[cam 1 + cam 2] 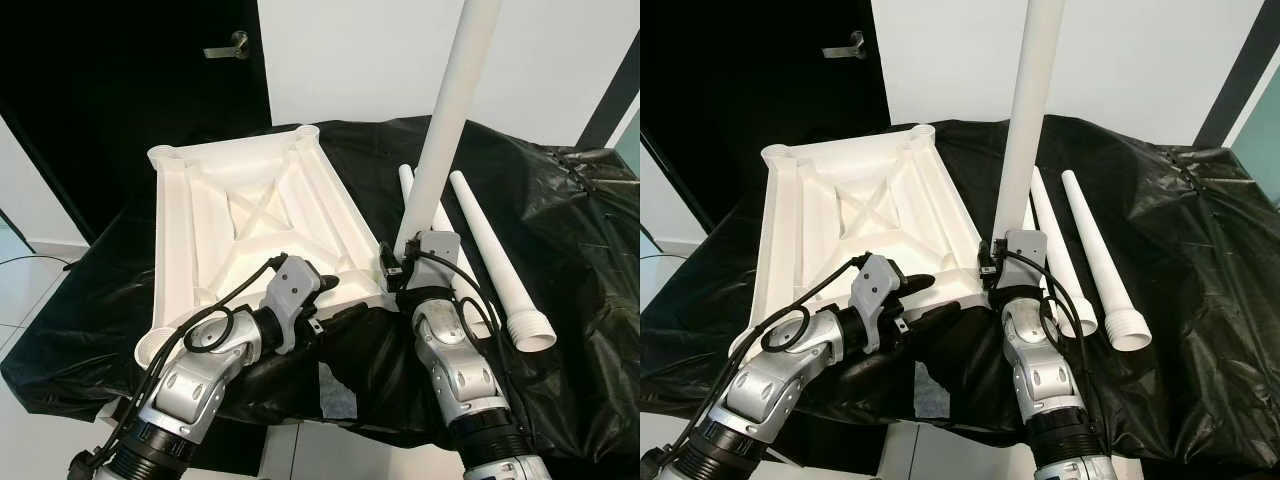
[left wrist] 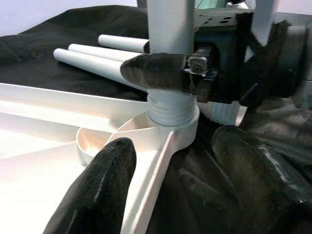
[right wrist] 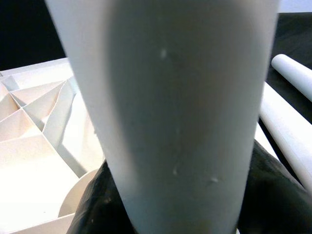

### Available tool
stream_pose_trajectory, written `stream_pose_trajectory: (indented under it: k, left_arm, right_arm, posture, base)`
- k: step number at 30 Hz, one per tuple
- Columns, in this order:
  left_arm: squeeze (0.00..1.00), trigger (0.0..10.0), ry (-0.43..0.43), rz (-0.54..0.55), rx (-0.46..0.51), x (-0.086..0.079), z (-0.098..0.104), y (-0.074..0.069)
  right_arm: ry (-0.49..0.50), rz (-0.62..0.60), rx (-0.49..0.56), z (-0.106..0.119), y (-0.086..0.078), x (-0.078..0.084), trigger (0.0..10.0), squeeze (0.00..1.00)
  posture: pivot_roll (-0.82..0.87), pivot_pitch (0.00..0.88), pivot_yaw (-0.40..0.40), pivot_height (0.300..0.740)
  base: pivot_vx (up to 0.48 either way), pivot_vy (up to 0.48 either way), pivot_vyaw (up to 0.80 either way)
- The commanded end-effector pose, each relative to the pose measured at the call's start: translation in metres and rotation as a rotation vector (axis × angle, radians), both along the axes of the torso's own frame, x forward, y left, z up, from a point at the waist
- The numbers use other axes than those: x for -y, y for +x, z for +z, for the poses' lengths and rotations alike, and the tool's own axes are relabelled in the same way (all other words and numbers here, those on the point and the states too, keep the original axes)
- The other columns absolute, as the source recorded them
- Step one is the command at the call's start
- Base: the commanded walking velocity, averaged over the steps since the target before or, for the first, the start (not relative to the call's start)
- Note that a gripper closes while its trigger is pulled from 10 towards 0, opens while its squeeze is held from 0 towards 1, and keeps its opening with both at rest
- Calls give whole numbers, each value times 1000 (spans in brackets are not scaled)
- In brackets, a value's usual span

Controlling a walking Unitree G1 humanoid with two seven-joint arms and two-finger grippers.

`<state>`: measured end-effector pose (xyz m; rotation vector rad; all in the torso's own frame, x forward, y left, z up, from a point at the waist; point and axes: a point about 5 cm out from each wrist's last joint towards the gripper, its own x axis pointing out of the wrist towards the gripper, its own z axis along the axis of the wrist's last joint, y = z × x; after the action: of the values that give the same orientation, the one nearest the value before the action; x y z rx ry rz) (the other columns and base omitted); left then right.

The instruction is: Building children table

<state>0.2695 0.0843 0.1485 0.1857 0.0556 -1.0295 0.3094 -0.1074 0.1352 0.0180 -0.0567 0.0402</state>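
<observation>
The white table top (image 1: 250,215) lies upside down on a black sheet, ribs facing up. At its near right corner a white leg (image 1: 455,110) stands upright, its threaded end (image 2: 171,108) in the corner socket. My right gripper (image 1: 400,262) is shut on this leg just above the socket; the leg's shaft (image 3: 170,107) sits between dark fingers (image 3: 92,204). My left gripper (image 2: 175,180) is open beside that corner, straddling the top's near edge. One finger (image 2: 97,190) is over the ribbed inside and the other is over the sheet. It holds nothing.
Three loose white legs (image 1: 500,260) (image 1: 435,215) lie on the black sheet (image 1: 560,230) right of the upright leg, their threaded ends toward me. A dark door with a handle (image 1: 230,45) stands behind on the left. The sheet hangs over the front edge.
</observation>
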Motion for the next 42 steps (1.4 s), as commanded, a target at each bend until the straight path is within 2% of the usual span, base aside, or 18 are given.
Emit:
stream_pose_trajectory:
  k: [1,2,3,5,6,12,14,16,17,18,23,27,29,30,31,32,33,42]
  left_arm:
    - [0,10000,12,-19,6,-1,2,0]
    - [0,10000,14,-20,7,-2,2,0]
    - [0,10000,16,-21,7,-2,2,0]
    - [0,10000,16,-21,7,-2,2,0]
    - [0,10000,17,-20,8,-3,2,0]
    - [0,10000,18,-18,11,-2,2,0]
    - [0,10000,18,-18,11,-2,2,0]
    - [0,10000,17,-18,12,-2,3,1]
    - [0,10000,17,-18,12,-2,3,1]
    - [0,10000,18,-19,13,-2,4,2]
    - [0,10000,17,-19,16,-2,4,3]
    - [0,10000,13,-17,24,-1,7,7]
    - [0,10000,13,-18,25,-1,7,7]
    - [0,10000,12,-19,27,0,8,7]
    - [0,10000,12,-19,27,0,8,7]
    - [0,10000,13,-20,29,0,8,8]
    - [0,10000,13,-20,31,0,9,7]
    - [0,10000,15,-6,33,-3,8,5]
  right_arm:
    - [14,-22,-65,-12,-2,6,10000,0]
    - [27,-12,-57,-11,-3,8,10000,0]
    - [18,-4,-45,-9,-4,11,10000,875]
    - [18,-4,-45,-9,-4,11,10000,875]
    - [18,15,-32,-8,-6,14,10000,1000]
    - [-12,159,16,-1,-11,28,10000,1000]
    - [-12,159,16,-1,-11,28,10000,1000]
    - [-42,302,14,0,-12,35,10000,992]
    - [-42,302,14,0,-12,35,10000,992]
    - [-45,362,9,0,-11,37,10000,0]
    - [-81,497,-9,0,-2,40,10000,0]
    - [-163,674,-18,5,15,37,10000,0]
    - [-171,690,-21,5,16,36,10000,0]
    - [-180,714,-28,5,18,35,8588,0]
    - [-180,714,-28,5,18,35,8588,0]
    - [-196,739,-32,5,19,34,3137,0]
    - [-206,758,-42,4,20,33,0,0]
    - [-221,714,-81,-1,21,41,0,0]
  posture:
    - [56,0,4,740]
    - [56,0,3,740]
    - [54,0,0,740]
    - [54,0,0,740]
    - [52,0,0,740]
    - [52,0,0,740]
    - [52,0,0,740]
    - [50,0,4,740]
    - [50,0,4,740]
    - [48,0,7,740]
    - [46,0,10,740]
    - [49,0,15,740]
    - [49,0,15,740]
    - [52,0,13,740]
    - [52,0,13,740]
    - [56,0,11,740]
    - [56,0,11,740]
    - [62,0,-2,740]
  base:
    - [0,0,0]
    - [0,0,0]
    - [0,0,0]
    - [0,0,0]
    - [0,0,0]
    - [0,0,0]
    - [0,0,0]
    - [0,0,0]
    - [0,0,0]
    - [0,0,0]
    - [0,0,0]
    - [0,0,0]
    - [0,0,0]
    - [0,0,0]
    - [0,0,0]
    - [0,0,0]
    - [0,0,0]
    - [0,0,0]
